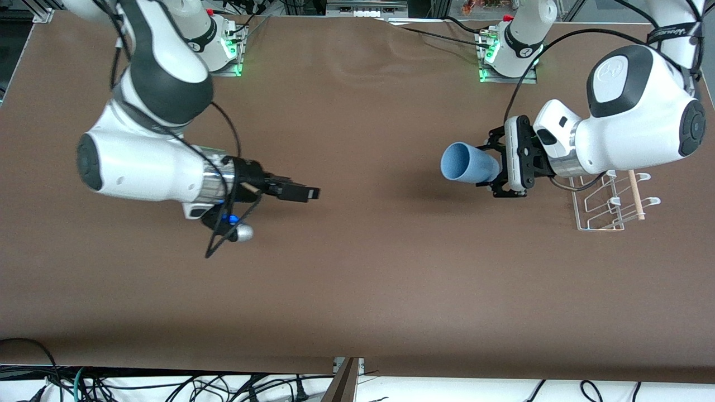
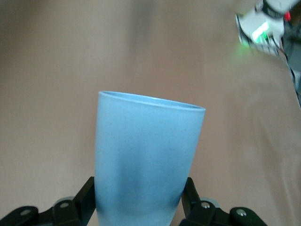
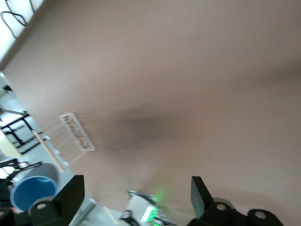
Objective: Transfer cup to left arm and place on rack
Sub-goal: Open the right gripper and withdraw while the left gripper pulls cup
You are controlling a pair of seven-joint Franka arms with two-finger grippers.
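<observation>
The light-blue cup (image 1: 468, 163) lies sideways in the air, gripped at its base by my left gripper (image 1: 494, 167), above the table beside the rack. In the left wrist view the cup (image 2: 146, 160) fills the space between the two black fingers (image 2: 82, 200), which press on its sides. The white wire rack (image 1: 606, 204) with a wooden dowel stands on the table under the left arm's wrist. My right gripper (image 1: 310, 193) is open and empty, held over the table toward the right arm's end, its mouth turned toward the cup. The right wrist view shows the rack (image 3: 75, 134) and the cup (image 3: 33, 193) far off.
The brown table (image 1: 357, 279) is bare around the middle. Both arm bases (image 1: 511, 47) stand at the edge farthest from the front camera. Cables lie along the edge nearest the front camera.
</observation>
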